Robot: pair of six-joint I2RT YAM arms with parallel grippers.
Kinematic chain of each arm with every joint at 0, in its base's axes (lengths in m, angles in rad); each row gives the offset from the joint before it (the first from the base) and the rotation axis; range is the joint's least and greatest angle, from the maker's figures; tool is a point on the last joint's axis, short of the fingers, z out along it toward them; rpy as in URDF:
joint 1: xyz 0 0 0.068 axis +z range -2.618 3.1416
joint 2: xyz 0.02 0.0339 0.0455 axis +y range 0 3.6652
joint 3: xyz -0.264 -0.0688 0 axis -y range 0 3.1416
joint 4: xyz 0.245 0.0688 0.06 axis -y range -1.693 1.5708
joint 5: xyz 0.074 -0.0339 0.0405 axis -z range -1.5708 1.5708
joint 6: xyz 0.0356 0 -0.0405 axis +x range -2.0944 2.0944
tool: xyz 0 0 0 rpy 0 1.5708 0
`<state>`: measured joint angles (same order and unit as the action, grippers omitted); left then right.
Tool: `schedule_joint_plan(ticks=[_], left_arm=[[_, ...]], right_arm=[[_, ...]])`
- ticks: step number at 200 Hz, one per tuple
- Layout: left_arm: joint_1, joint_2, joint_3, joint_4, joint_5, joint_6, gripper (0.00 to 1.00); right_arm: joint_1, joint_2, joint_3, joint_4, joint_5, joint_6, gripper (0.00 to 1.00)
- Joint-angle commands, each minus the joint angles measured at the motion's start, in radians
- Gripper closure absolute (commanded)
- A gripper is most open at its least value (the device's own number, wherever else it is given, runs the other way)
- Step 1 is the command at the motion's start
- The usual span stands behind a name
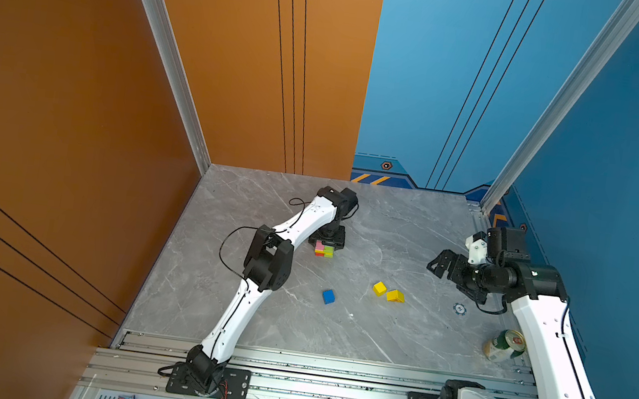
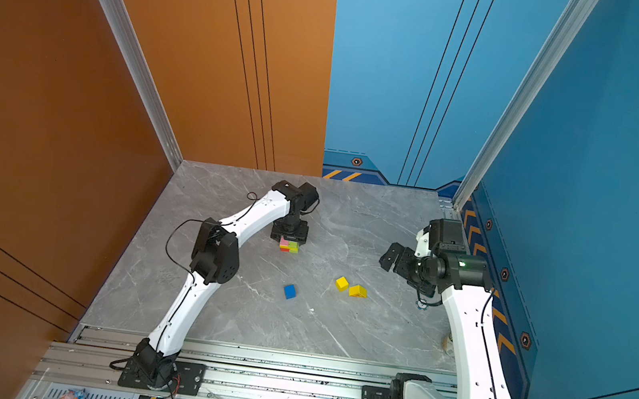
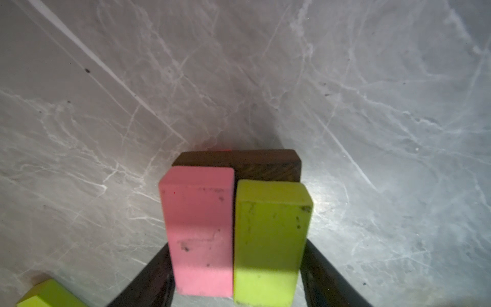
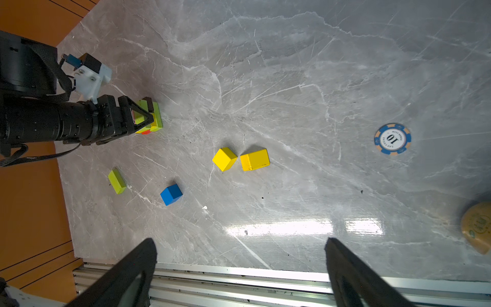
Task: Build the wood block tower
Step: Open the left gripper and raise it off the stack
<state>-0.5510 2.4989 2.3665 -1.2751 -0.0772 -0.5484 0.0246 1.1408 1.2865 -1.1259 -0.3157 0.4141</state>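
Observation:
The tower (image 1: pixel 324 248) (image 2: pixel 289 244) (image 4: pixel 152 119) is a low stack at the table's middle back. On top, a pink bar (image 3: pixel 199 234) and a lime bar (image 3: pixel 271 239) lie side by side across a brown bar (image 3: pixel 265 164). My left gripper (image 1: pixel 325 245) (image 3: pixel 236 247) points down over it, open, one finger close on each side of the pair. Loose on the table lie a blue cube (image 1: pixel 328 296) (image 4: pixel 171 194), a yellow cube (image 1: pixel 379 288) (image 4: pixel 224 159), a yellow prism (image 1: pixel 395 296) (image 4: pixel 255 159) and a second lime bar (image 4: pixel 117 180) (image 3: pixel 47 295). My right gripper (image 1: pixel 437 264) (image 4: pixel 240 252) hangs open and empty at the right.
A green-and-white can (image 1: pixel 504 345) (image 4: pixel 478 226) lies at the right front, and a blue round disc (image 1: pixel 459 309) (image 4: pixel 392 138) sits under the right arm. Metal rails (image 1: pixel 328 373) run along the front edge. An orange wall bounds the left, a blue wall the right.

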Motion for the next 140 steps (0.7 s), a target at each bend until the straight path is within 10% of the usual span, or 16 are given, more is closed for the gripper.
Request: schedule_joint_plan(ticks=[1, 140], left_arm=[[-0.007, -0.002, 0.022, -0.023, 0.016, -0.009, 0.26], [0.010, -0.122, 0.011, -0.021, 0.009, -0.002, 0.18]], right_arm=[[-0.007, -0.004, -0.010, -0.009, -0.022, -0.027, 0.00], [-0.005, -0.004, 0.007, -0.008, -0.041, -0.018, 0.00]])
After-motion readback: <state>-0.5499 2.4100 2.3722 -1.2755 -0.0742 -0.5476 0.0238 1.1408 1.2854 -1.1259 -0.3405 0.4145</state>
